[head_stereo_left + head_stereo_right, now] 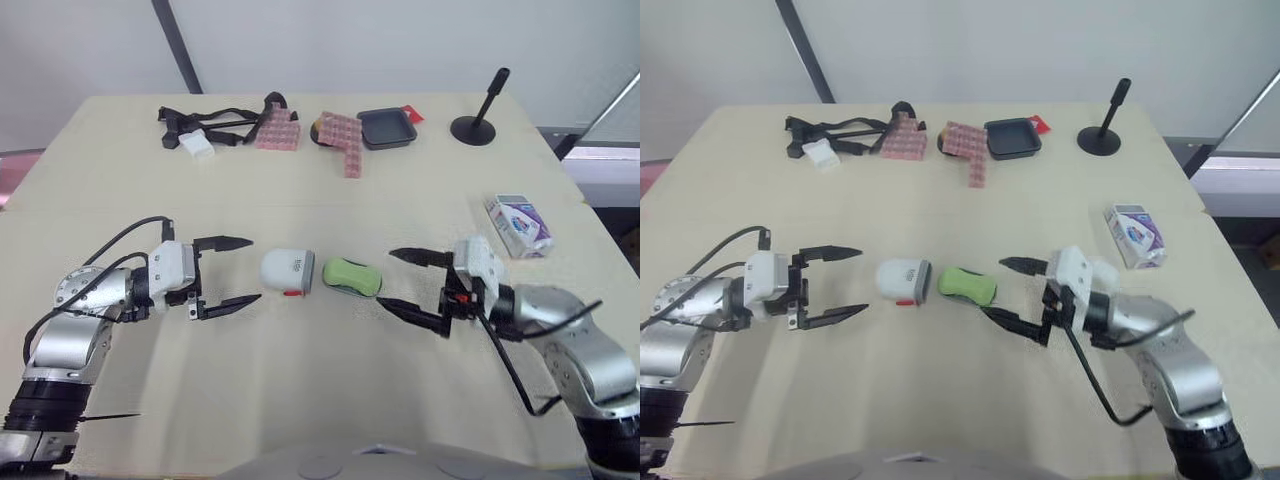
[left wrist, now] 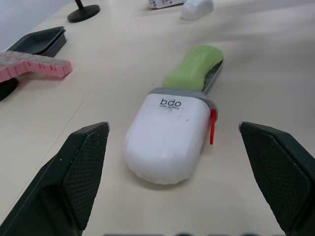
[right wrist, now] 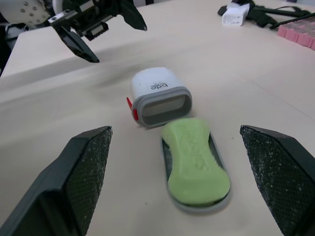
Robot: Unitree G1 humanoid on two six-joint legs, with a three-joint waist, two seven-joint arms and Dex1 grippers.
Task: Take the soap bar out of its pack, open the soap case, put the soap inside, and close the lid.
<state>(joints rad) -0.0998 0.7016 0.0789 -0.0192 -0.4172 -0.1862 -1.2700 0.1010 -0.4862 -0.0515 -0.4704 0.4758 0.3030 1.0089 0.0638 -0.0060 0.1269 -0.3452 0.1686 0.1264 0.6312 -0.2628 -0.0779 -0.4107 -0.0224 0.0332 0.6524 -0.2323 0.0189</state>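
Left eye view: at frame centre we find the green soap (image 1: 351,275) just beside the white cover (image 1: 288,271). The left gripper (image 1: 254,269) and right gripper (image 1: 386,278) are both spread and empty. Left wrist view: the cover hides the soap's near end. Right wrist view: we note the soap lies on the grey tray (image 3: 164,156), mostly covering it.

Soap pack (image 2: 165,3) — clipped by the left wrist view's edge, print illegible

Bare bench (image 1: 320,390) on the near side, left gripper (image 1: 254,269) spread open just beside the white case cover (image 1: 288,271), right gripper (image 1: 386,278) spread open just beside the green soap (image 1: 351,276), cover and soap close together between them, soap pack (image 1: 518,224) well apart at right
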